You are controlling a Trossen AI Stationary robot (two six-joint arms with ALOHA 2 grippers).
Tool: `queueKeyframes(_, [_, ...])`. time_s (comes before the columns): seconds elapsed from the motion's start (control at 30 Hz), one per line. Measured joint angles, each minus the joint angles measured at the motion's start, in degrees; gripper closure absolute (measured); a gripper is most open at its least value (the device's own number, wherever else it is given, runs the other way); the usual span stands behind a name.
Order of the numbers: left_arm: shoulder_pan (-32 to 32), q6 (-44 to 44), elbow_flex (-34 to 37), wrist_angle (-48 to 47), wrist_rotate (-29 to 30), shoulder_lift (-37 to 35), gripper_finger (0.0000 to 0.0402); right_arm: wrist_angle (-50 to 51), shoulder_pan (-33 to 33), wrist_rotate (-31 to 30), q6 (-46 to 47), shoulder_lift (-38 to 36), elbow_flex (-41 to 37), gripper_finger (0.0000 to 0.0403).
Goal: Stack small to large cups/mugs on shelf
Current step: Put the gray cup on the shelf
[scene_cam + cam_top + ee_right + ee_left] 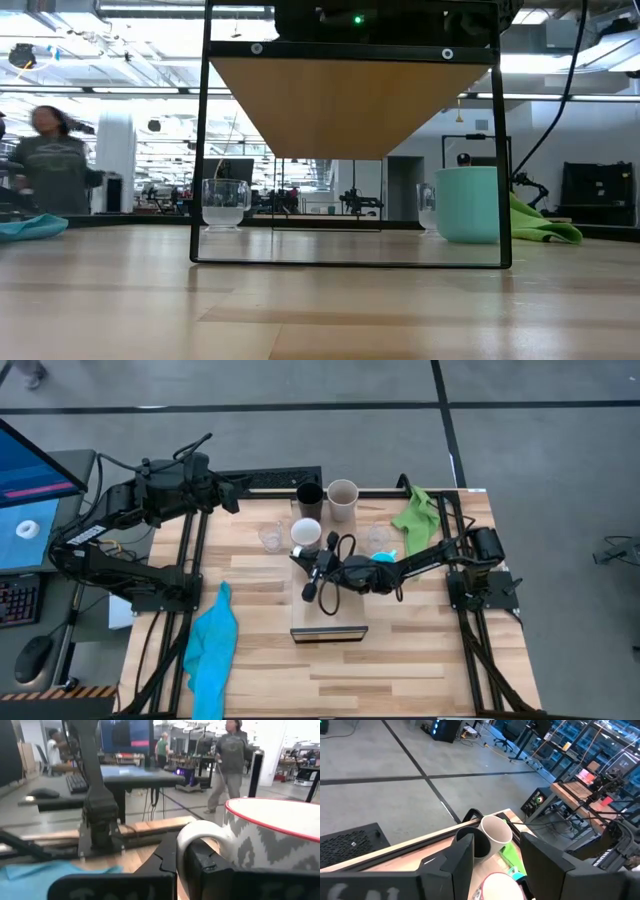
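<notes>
Six vessels are seen on the table [420,660] from above. At the far left, the left gripper [232,493] is held off the table's back-left corner, raised; in its wrist view its two dark fingers [455,865] are parted with nothing between them, and the black cup [475,841] and beige-grey cup [496,830] are seen beyond. A blue cloth [212,650] is draped over the table's left front. A clear glass cup [270,537] stands left of the white mug [305,532], with the black cup [309,495] and the beige-grey cup [342,499] side by side at the back edge behind them. The shelf [330,622] lies at the centre, its dark edge toward the front; the black cup and the beige-grey cup are seen resting on its back end. Over its back end the right gripper [313,572] is reached in from the right. In the right wrist view a white mug [270,837] with a red rim and grey zigzag pattern is gripped by its handle between the fingers [165,855]. A turquoise mug [384,558] is partly hidden beside the arm, a second glass cup [378,538] stands behind it, and a green cloth [415,515] lies at the back right.
</notes>
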State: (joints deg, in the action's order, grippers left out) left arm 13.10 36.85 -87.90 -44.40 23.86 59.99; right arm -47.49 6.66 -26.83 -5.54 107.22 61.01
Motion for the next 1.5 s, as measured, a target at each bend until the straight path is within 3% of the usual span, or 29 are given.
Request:
queueKeyframes(0.73, [0.02,0.47,0.0,0.08,-0.03,0.0,0.0251,2.29,-0.11,0.02,2.38,-0.04,-0.01,0.0377])
queueKeyframes(1.23, [0.0,0.43,0.0,0.08,-0.07,0.0,0.0251,2.67,-0.42,0.05,2.96,-0.04,0.0,0.0336])
queueKeyframes(1.5, [0.01,0.43,0.0,0.08,-0.07,0.0,0.0251,3.7,-1.07,0.05,6.14,-0.04,0.0,0.0273])
